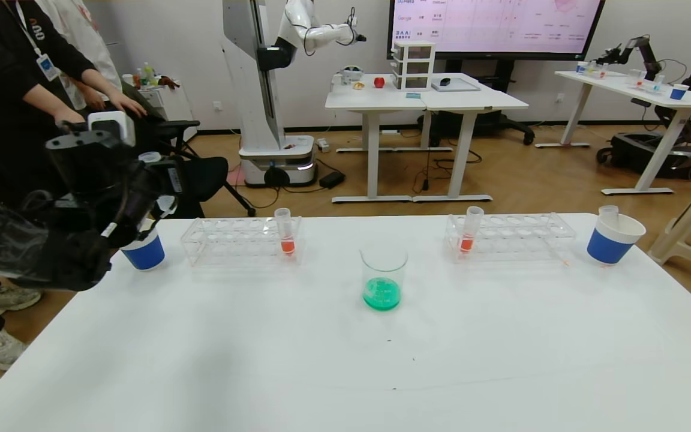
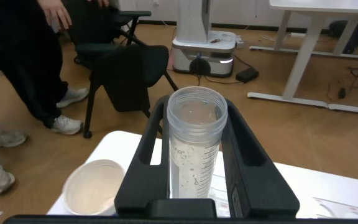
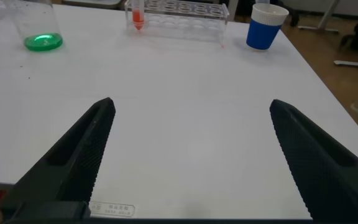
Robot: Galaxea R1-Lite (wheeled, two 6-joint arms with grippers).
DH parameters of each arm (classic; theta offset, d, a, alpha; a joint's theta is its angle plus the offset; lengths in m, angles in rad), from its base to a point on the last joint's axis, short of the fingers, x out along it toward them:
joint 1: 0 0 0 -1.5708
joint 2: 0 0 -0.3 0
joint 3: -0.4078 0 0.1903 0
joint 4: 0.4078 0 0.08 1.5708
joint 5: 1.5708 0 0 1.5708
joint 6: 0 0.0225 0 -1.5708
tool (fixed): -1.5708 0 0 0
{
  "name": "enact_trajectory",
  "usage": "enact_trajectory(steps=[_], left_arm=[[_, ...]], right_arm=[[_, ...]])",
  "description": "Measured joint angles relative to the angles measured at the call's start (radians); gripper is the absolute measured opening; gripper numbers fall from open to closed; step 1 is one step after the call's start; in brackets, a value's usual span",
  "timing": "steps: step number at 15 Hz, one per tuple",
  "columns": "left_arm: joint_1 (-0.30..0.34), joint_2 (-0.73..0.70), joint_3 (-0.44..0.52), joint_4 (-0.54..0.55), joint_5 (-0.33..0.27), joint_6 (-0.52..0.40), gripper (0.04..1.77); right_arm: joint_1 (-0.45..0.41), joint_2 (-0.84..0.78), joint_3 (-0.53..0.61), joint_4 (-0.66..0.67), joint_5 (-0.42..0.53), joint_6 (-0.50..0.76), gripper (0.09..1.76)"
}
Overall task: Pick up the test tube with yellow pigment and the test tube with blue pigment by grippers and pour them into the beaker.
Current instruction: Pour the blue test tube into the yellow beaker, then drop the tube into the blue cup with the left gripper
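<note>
Across the room's front stands one white table, and everything of interest sits along its far edge. Two clear tube racks lie there: the left rack and the right rack, each holding one tube of orange-red liquid, so two red tubes in all, the left red tube and the right red tube. Two blue-and-white paper cups flank the racks. The left cup is near the far left corner, partly hidden by the arm; the right cup, near the far right corner, has one empty clear tube standing in it.

Between the racks, a little nearer the front edge, stands the single beaker, upright, with green liquid pooled in its bottom.

The left gripper is raised over the far left corner, beside the left cup, its two fingers closed against a clear test tube held upright. That tube holds only droplets, so I cannot tell which pigment it carried.

The right gripper hangs low above the front edge toward the right corner, its fingers spread wide apart with nothing between them.
</note>
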Motion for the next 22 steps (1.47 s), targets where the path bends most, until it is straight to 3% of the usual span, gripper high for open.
enact_trajectory(steps=[3,7,10,15,19,22], left_arm=[[0.156,0.0,0.012,-0.001,-0.092,-0.016,0.5],[0.242,0.049,-0.029,-0.001,-0.113,-0.016,0.5],[0.255,0.095,-0.081,-0.001,-0.108,-0.016,0.5],[0.253,0.166,-0.083,-0.012,-0.107,-0.034,0.5],[0.249,0.248,-0.046,-0.183,-0.106,-0.017,0.5],[0.241,0.291,-0.011,-0.209,-0.103,-0.006,0.5]], right_arm=[[0.0,0.0,0.0,0.0,0.0,0.0,1.74],[0.0,0.0,0.0,0.0,0.0,0.0,1.74],[0.0,0.0,0.0,0.0,0.0,0.0,1.74],[0.0,0.0,0.0,0.0,0.0,0.0,1.74],[0.0,0.0,0.0,0.0,0.0,0.0,1.74],[0.0,0.0,0.0,0.0,0.0,0.0,1.74]])
